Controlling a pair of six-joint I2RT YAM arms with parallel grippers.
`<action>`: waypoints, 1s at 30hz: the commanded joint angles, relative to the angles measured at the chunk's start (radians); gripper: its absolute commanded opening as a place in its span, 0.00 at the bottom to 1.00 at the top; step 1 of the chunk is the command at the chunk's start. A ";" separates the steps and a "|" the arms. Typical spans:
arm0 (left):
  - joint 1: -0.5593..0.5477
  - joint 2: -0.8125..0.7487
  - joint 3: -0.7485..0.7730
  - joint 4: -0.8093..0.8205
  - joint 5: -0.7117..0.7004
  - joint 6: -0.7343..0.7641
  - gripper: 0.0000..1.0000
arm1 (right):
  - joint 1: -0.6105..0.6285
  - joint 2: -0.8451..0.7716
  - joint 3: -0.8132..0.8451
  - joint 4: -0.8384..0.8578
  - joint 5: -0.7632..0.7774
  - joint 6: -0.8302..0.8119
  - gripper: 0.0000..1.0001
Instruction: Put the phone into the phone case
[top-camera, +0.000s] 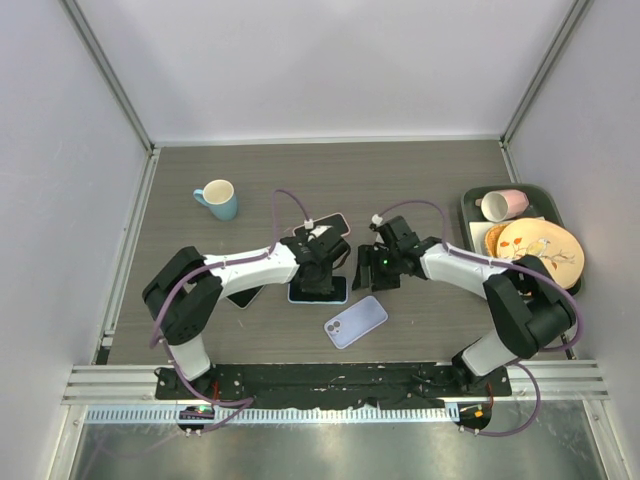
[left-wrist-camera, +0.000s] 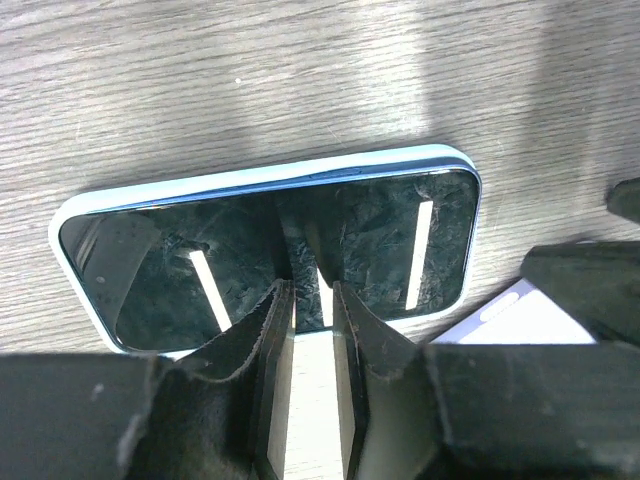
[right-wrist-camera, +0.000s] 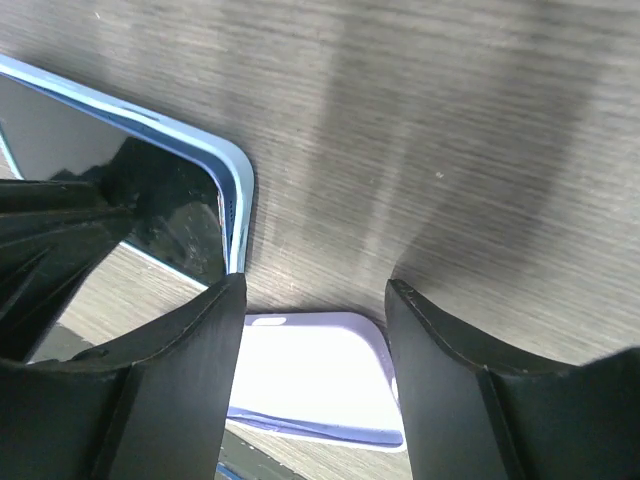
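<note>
From above, I had the left gripper (top-camera: 320, 262) sitting on the phone (top-camera: 337, 290), which lay flat mid-table inside its pale blue case (top-camera: 302, 300). The right gripper (top-camera: 384, 267) hovered just beside it, and a lavender slab (top-camera: 356, 321) lay close on the near side. The left wrist showed the fingers (left-wrist-camera: 268, 340) drawn almost together, only a slit between them, gripping nothing, tips down by the screen's near edge. I judged the job was to press evenly along each edge until the rim stood flush all round. The right wrist showed its jaws wide apart and empty, over the case's corner and the lavender slab. Bare wood lay beyond, so I reckoned retreating that way was safest.
</note>
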 joint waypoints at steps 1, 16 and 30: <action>0.003 -0.009 0.008 0.043 -0.026 0.022 0.26 | -0.055 0.019 -0.017 0.101 -0.160 -0.019 0.62; 0.005 0.098 0.113 0.006 -0.018 0.053 0.26 | -0.080 0.221 0.018 0.231 -0.216 0.020 0.39; 0.020 0.218 0.163 -0.058 0.059 0.049 0.24 | -0.072 0.350 0.065 0.087 -0.066 -0.043 0.15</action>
